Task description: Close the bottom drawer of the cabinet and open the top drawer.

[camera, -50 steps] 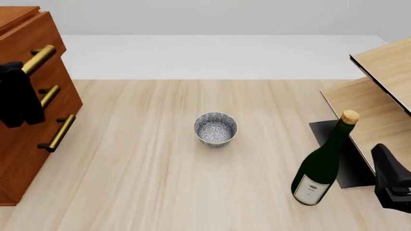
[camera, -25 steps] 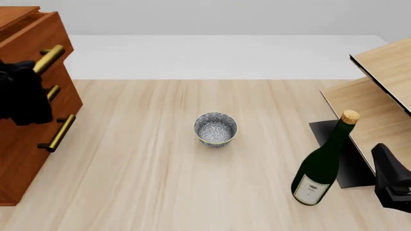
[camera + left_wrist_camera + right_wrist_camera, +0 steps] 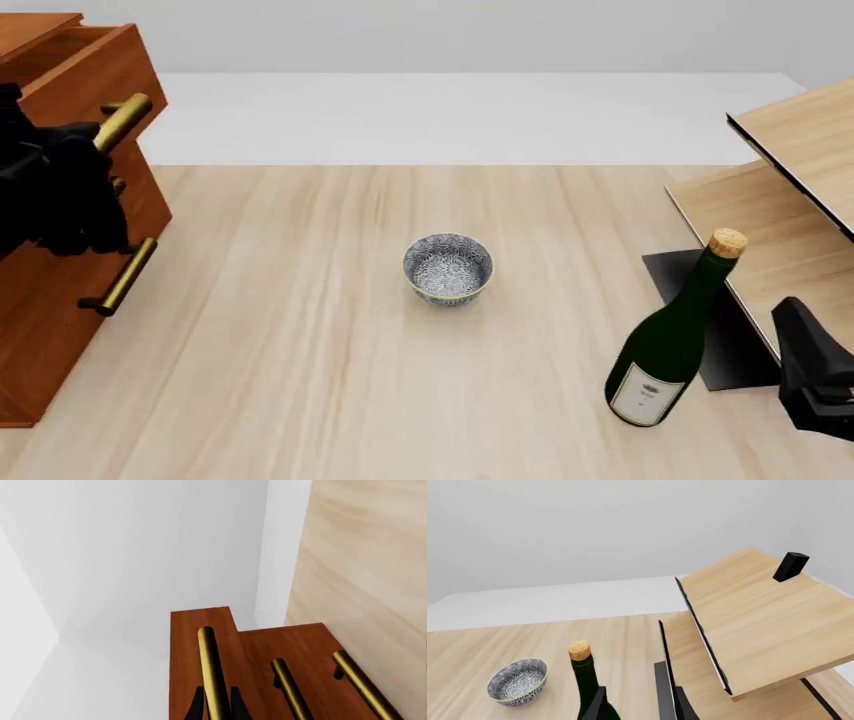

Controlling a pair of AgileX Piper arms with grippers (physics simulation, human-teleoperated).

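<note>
The left gripper (image 3: 215,707) is clamped on the top drawer's (image 3: 83,72) brass handle (image 3: 211,675); that drawer juts out beyond the 2 below on the cabinet (image 3: 47,330). The bottom drawer (image 3: 64,345) sits flush. The right gripper (image 3: 637,705), far from the cabinet, holds nothing, fingers apart.

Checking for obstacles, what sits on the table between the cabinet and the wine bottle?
Only a small patterned bowl, seen in the front view, between cabinet and bottle.
</note>
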